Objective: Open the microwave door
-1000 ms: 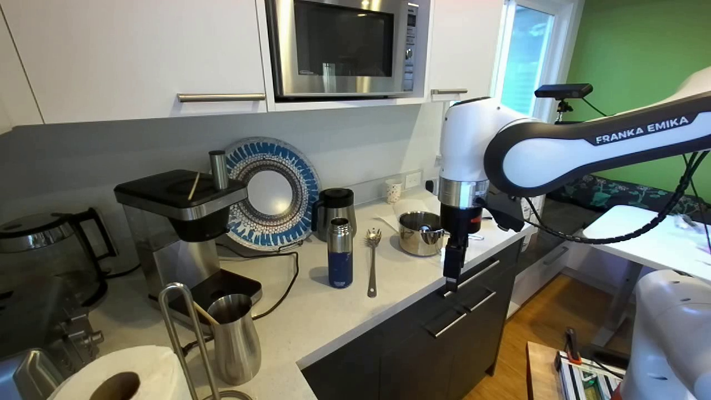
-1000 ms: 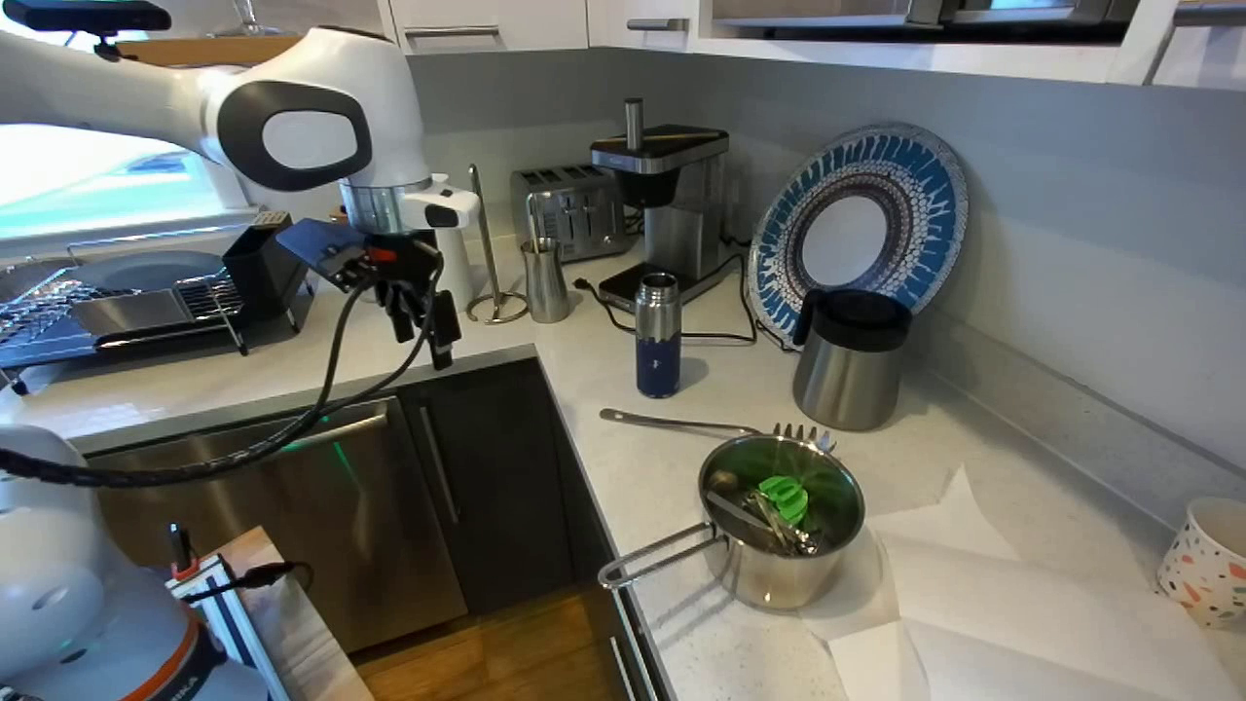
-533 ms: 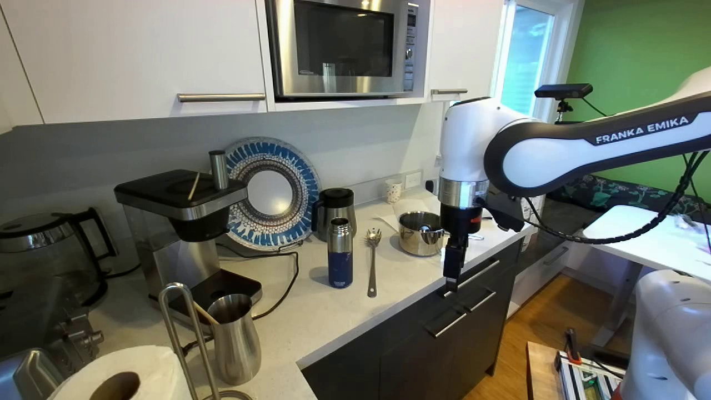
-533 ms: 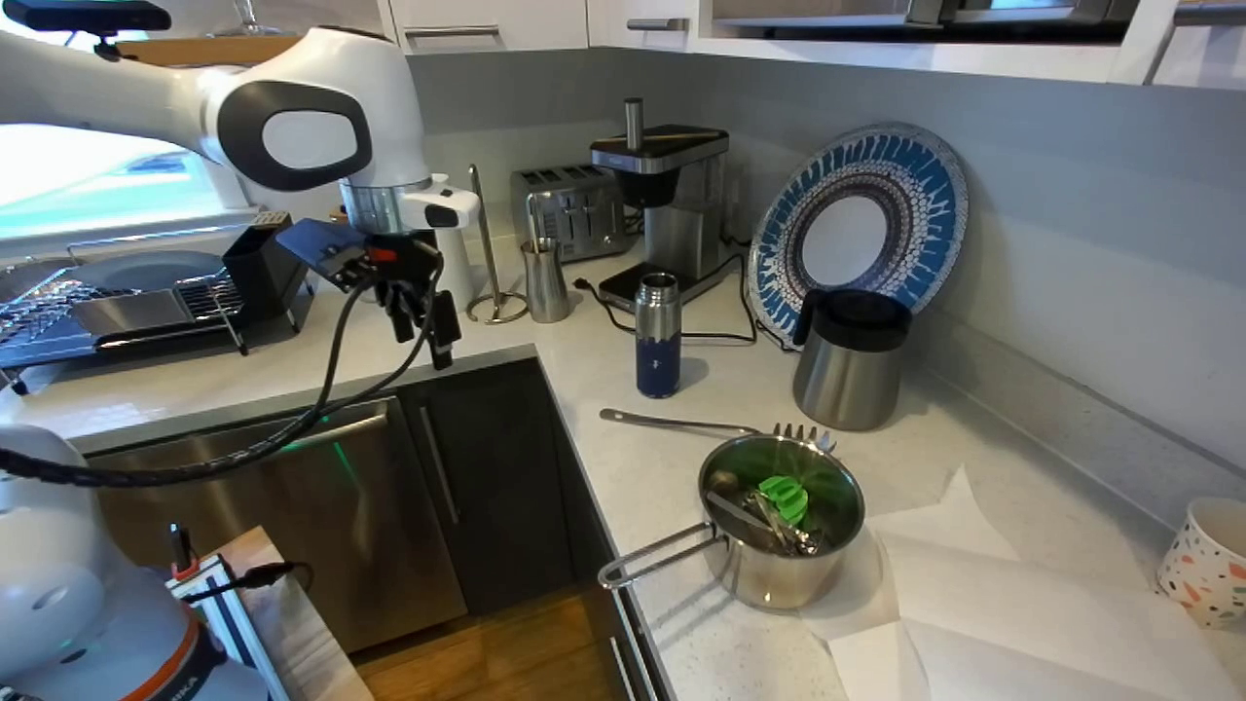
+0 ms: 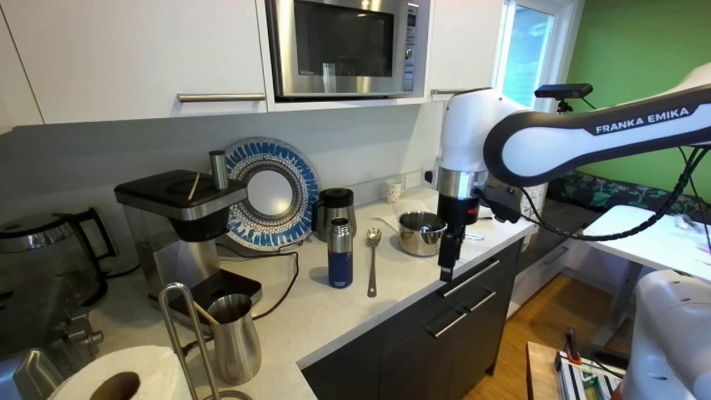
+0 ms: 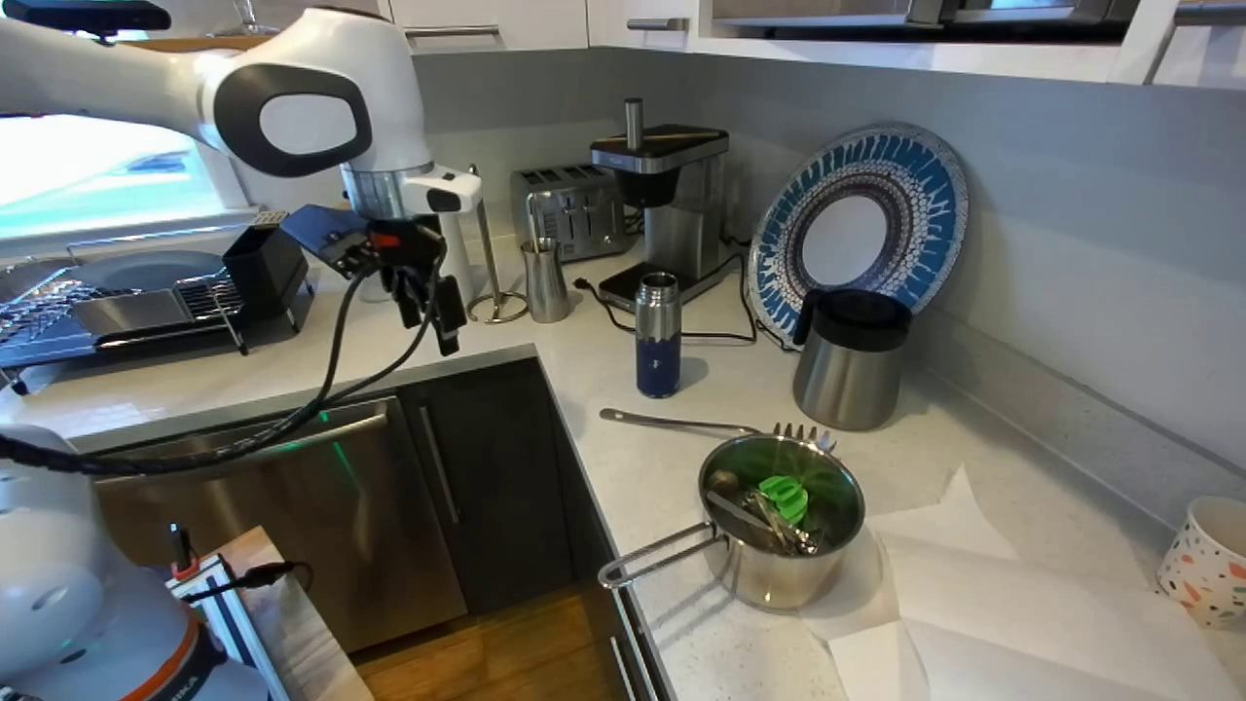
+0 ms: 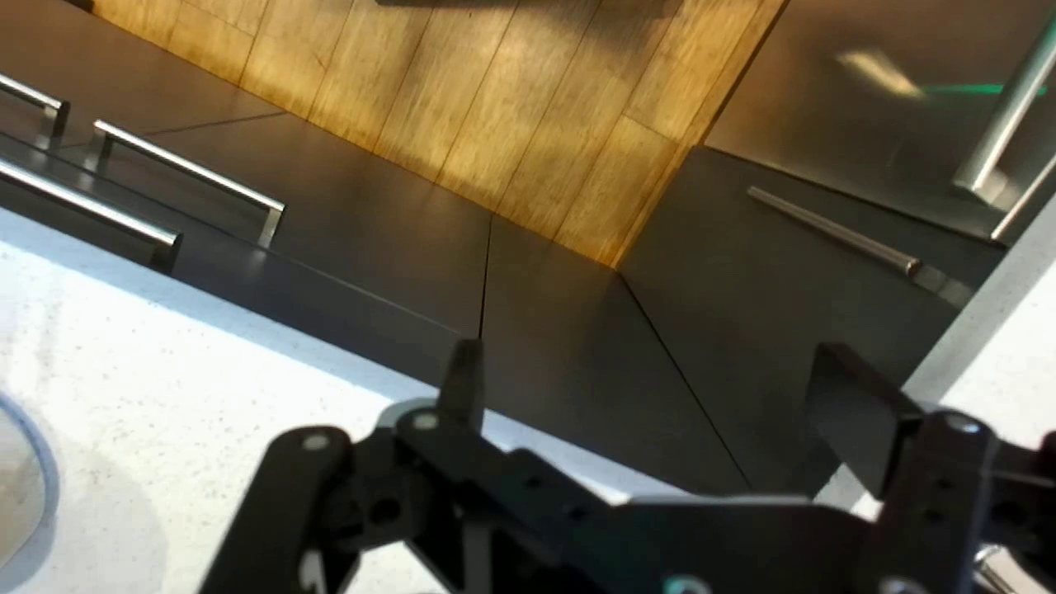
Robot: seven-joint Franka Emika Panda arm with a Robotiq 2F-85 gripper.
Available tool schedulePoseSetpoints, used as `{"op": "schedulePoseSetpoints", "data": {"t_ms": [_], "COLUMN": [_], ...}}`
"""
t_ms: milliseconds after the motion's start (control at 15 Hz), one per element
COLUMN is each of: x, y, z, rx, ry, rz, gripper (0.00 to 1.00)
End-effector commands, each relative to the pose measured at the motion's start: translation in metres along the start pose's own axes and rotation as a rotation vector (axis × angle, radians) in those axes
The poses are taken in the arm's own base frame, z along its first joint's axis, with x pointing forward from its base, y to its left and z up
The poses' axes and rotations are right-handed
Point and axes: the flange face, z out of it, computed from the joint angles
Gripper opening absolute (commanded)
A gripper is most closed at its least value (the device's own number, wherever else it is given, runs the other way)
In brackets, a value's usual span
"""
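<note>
The microwave (image 5: 410, 50) sits in a recess between white upper cabinets. Its door (image 5: 344, 39), dark glass in a steel frame, covers most of the front in an exterior view. It looks shut or nearly so; I cannot tell if it is fully flush. Only the microwave's lower edge (image 6: 1032, 14) shows in an exterior view, cut by the top border. My gripper (image 5: 446, 272) points down, well below the microwave and beside the counter's front edge. It also shows in an exterior view (image 6: 450, 336). In the wrist view the fingers (image 7: 650, 363) are wide apart with nothing between them.
The counter (image 5: 311, 328) bears a blue bottle (image 5: 340, 261), a serving fork (image 5: 372, 272), a steel pot (image 6: 779, 574), a thermal jug (image 6: 847, 380), a coffee machine (image 5: 183, 250) and a leaning round plate (image 5: 239, 222). White cabinet doors (image 5: 139, 50) flank the microwave. Drawer handles (image 7: 190, 169) stick out below.
My arm and gripper have risen slightly over the last half second and shifted a little towards the counter. The microwave door and the counter items have not moved.
</note>
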Motion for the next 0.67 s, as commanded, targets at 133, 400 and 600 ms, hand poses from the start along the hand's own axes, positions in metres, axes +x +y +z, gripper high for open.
{"op": "schedulePoseSetpoints", "data": {"t_ms": [133, 400, 600], "x": [0.024, 0.025, 0.015], "y": [0.051, 0.103, 0.144], "z": [-0.096, -0.155, -0.188], "rx": [0.043, 0.063, 0.078], "ry": [0.234, 0.379, 0.49], "rz": [0.144, 0.237, 0.311], "gripper": [1.0, 1.0, 1.0]}}
